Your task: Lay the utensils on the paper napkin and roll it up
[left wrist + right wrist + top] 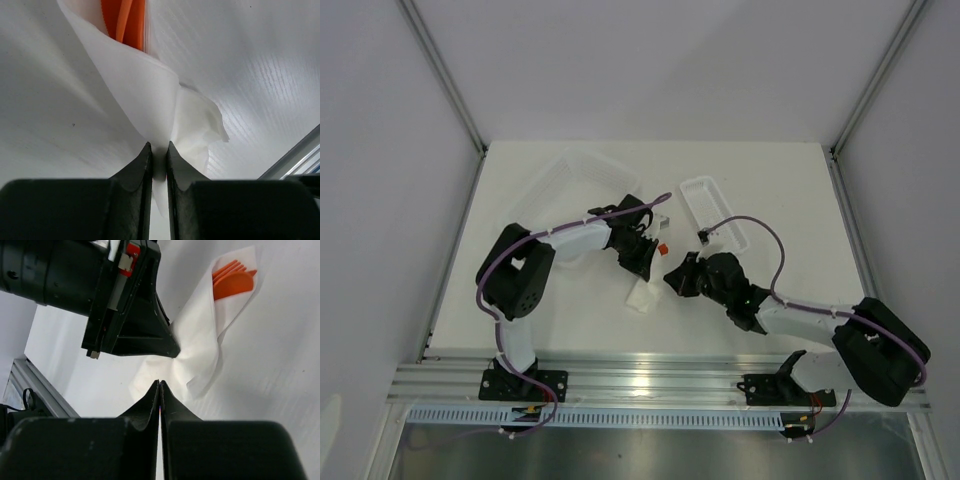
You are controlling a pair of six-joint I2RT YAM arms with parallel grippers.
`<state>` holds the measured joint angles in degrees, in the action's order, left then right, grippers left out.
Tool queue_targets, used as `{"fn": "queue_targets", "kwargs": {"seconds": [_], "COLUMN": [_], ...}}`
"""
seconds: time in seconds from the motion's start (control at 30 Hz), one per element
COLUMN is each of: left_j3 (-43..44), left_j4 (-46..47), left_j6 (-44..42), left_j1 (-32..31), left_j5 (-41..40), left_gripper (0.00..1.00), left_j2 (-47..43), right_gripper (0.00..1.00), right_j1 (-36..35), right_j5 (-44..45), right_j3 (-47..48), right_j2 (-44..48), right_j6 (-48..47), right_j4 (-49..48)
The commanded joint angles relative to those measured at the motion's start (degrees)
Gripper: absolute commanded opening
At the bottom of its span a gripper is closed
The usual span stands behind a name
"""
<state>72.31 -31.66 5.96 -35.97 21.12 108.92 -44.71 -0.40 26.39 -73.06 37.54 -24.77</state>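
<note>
Evidently mid-roll, the left jaws pinch a fold of the paper napkin (150, 90), half-wrapped around the utensils (232, 285) on the counter (285, 370), while the right jaws, pressed together and empty, sit just beside it; next, probably, tightening the wrap.

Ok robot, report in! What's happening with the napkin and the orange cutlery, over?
Left gripper shut on the paper napkin. Right gripper shut, beside it. Utensils loosely wrapped inside, orange tips poking out. Nothing seen in the way.
</note>
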Motion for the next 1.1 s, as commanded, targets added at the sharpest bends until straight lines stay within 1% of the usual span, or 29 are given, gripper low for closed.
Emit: {"fn": "queue_targets", "kwargs": {"seconds": [0.0,0.03,0.13,0.3,0.5,0.6,0.67,0.7,0.87,0.93,1.0,1.07], "left_j3": [-0.33,-0.24,-0.07,-1.03,-1.74,-2.44,-2.70,-2.79,-3.23,-3.14,-2.45,-1.13], "left_j4": [1.16,0.99,1.25,2.21,3.45,4.67,5.38,5.55,5.82,5.73,5.21,4.33], "left_j6": [-0.95,-0.77,-0.59,-0.16,-0.68,-0.95,-1.03,-0.86,-0.51,-0.24,0.02,-0.07], "left_j1": [0.11,0.19,0.19,0.11,0.19,0.19,0.11,0.19,0.28,0.19,0.19,0.19], "left_j5": [-1.18,-1.00,-1.17,-0.47,2.77,4.45,6.47,6.99,8.14,8.23,7.71,7.26], "left_gripper": [0.01,0.01,0.01,0.01,0.01,0.01,0.01,0.01,0.01,0.01,0.01,0.01], "left_j2": [-2.31,-2.23,-2.57,-3.89,-5.12,-6.09,-6.70,-6.88,-7.76,-7.76,-7.85,-7.94], "right_gripper": [0.00,0.00,0.00,0.00,0.00,0.02,0.04,0.04,0.08,0.09,0.09,0.09], "right_j1": [-1.43,-1.70,-3.01,-2.67,-0.21,1.81,2.70,2.70,3.31,3.31,3.31,3.31], "right_j5": [1.56,1.20,1.11,2.69,5.24,2.52,1.02,-1.07,-2.58,-2.67,-1.54,-0.48], "right_j3": [0.41,0.94,4.10,5.25,2.62,0.07,-1.94,-2.74,-6.43,-6.97,-7.23,-7.93], "right_j2": [-4.71,-8.03,-13.93,-18.96,-18.79,-19.31,-19.67,-19.84,-19.76,-19.14,-18.00,-14.67], "right_j6": [2.97,3.41,4.47,8.06,10.97,11.59,10.89,10.71,10.62,10.71,10.80,10.02], "right_j4": [-3.43,-5.09,-6.51,-7.57,-8.36,-11.60,-17.04,-20.28,-26.36,-26.90,-24.72,-22.52]}}
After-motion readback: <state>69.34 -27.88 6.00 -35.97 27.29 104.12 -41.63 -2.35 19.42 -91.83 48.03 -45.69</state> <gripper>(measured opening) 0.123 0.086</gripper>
